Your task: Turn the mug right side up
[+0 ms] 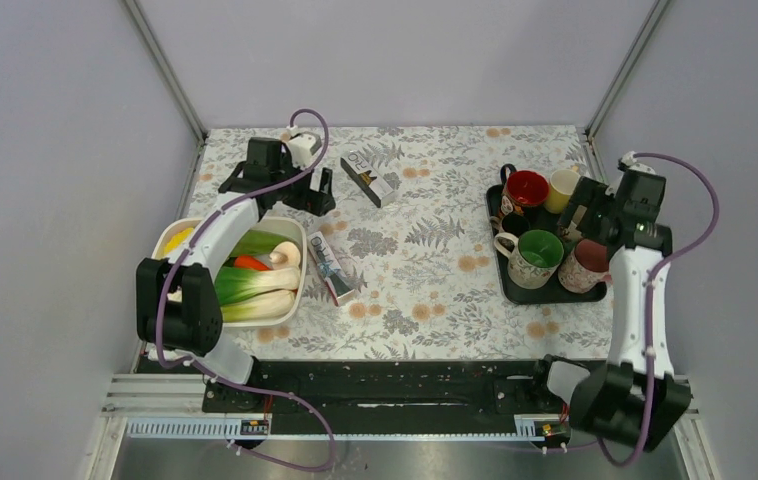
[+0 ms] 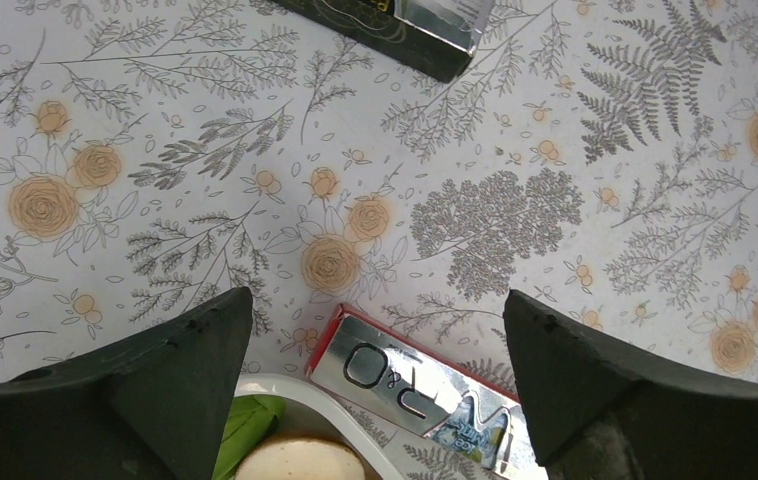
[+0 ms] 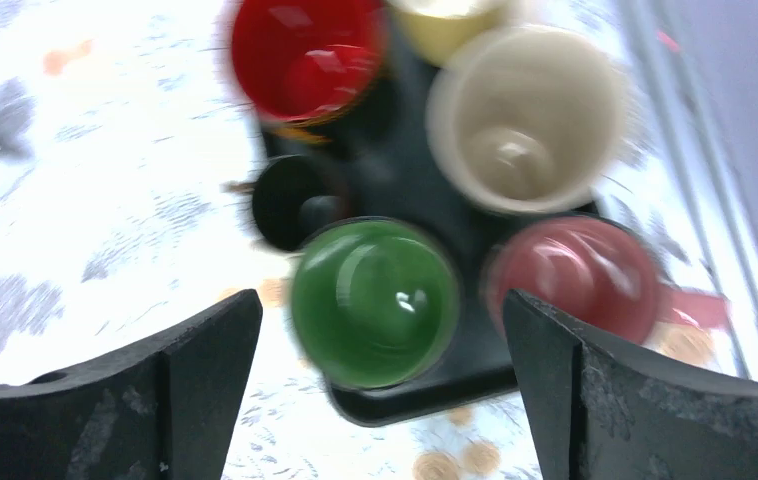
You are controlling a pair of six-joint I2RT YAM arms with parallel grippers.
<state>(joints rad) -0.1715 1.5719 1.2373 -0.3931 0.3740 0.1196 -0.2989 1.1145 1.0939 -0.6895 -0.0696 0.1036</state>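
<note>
Several mugs stand on a black tray (image 1: 515, 290) at the right: red (image 1: 526, 188), pale yellow (image 1: 562, 187), green (image 1: 536, 256) and pink (image 1: 588, 265). In the blurred right wrist view the red (image 3: 305, 55), cream (image 3: 525, 115), green (image 3: 373, 300) and pink (image 3: 575, 275) mugs all show open mouths facing up. I cannot tell which one is the task's mug. My right gripper (image 1: 585, 215) (image 3: 380, 400) hangs open above the tray (image 3: 425, 395), holding nothing. My left gripper (image 1: 310, 195) (image 2: 375, 390) is open over the table at the far left.
A silver and red toothpaste box (image 1: 333, 268) (image 2: 425, 390) lies under the left gripper, beside a white tub (image 1: 170, 240) of vegetables. A dark box (image 1: 370, 178) (image 2: 395, 25) lies at the back. The cage wall is close to the tray's right.
</note>
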